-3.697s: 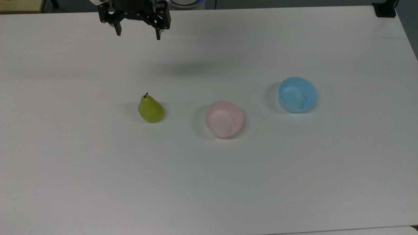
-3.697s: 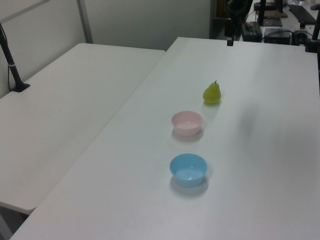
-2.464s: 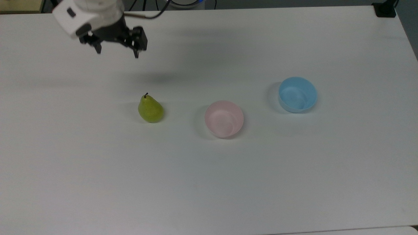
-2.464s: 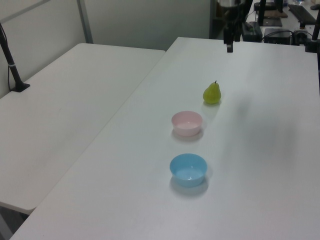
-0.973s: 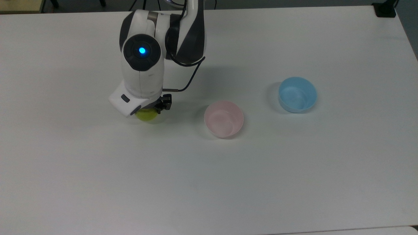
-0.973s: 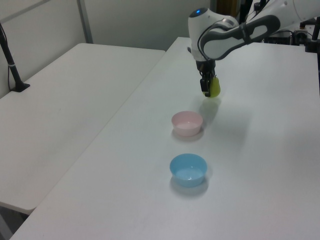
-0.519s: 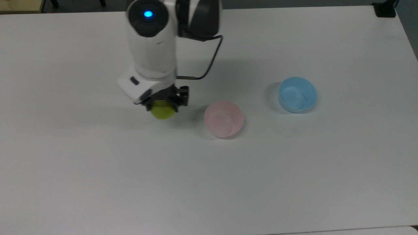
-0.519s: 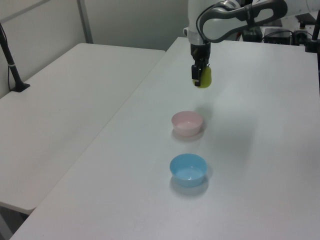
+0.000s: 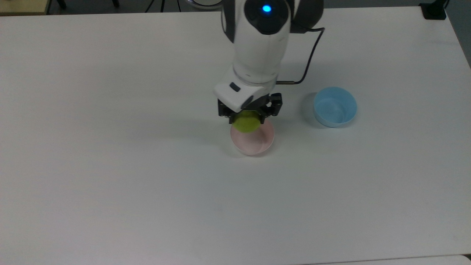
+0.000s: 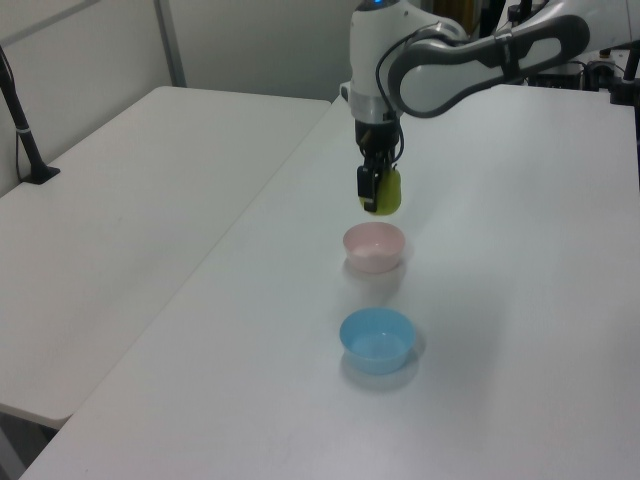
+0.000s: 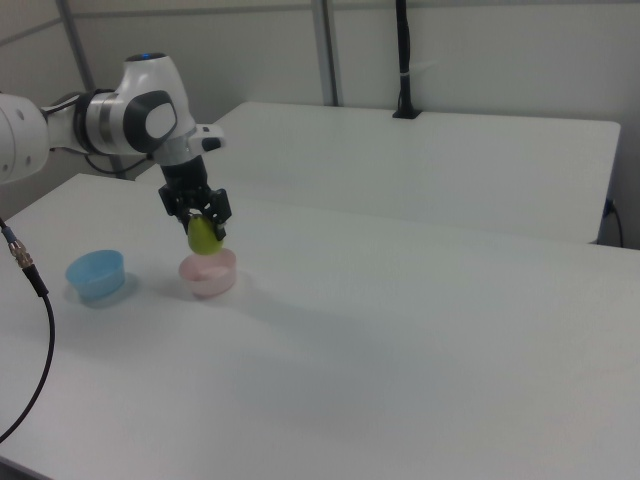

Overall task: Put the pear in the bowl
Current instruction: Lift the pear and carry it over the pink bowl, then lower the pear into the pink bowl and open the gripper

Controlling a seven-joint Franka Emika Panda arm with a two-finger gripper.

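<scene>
The pear (image 9: 246,122) hangs clamped between the gripper (image 9: 248,114) fingers, clear of the table (image 9: 110,165). Directly below sits the pink bowl (image 9: 254,141). A blue bowl (image 9: 335,106) stands apart on the top view's right.

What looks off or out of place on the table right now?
Nothing stands out. The end effector holds the pear above the pink bowl; the blue bowl sits upright and apart on the table.
</scene>
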